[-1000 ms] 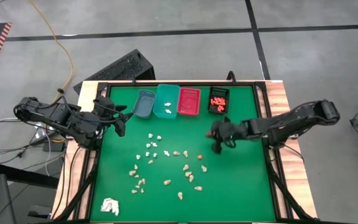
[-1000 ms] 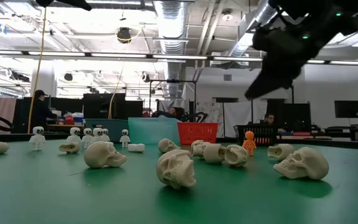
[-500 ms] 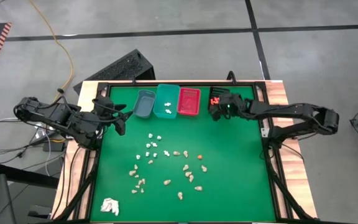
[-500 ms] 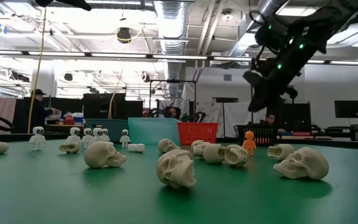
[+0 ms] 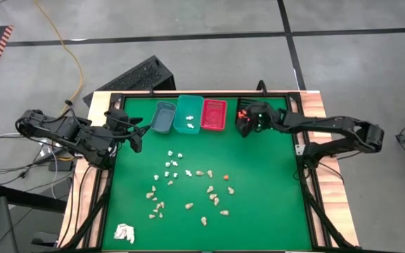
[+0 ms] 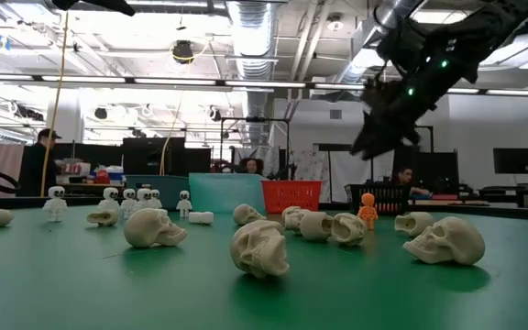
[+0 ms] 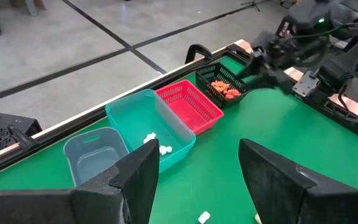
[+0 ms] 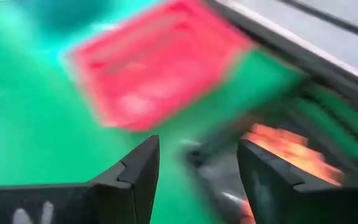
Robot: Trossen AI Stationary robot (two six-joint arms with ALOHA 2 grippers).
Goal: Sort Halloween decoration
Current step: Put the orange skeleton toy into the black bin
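- Two dark arms reach in over the green table [image 5: 259,211] from its opposite sides; the right arm stretches along the far edge, with the right gripper [image 5: 245,121] hovering above the black bin [image 5: 247,112].
- Seen from its own wrist, the right gripper's fingers stand apart with nothing between them; orange pieces [image 8: 291,152] in the black bin lie just beyond one fingertip, and the red bin [image 8: 160,68] lies ahead of the gap.
- At the table's left edge waits the left gripper [image 5: 136,133], raised, fingers spread wide and empty; past them stand the grey bin [image 7: 95,155] and the teal bin [image 7: 151,124], the latter holding a few white pieces.
- Open green surface lies between the two grippers and along the near edge, bounded by a black frame.
- Most of the Halloween decoration [image 5: 188,184], beige skulls and small white figures with one orange piece, is scattered mid-table, well apart from both sets of fingers.
- Near the front left corner lies a white papery wad [image 5: 124,232].
- Beyond the table is a bright workshop with people at desks.
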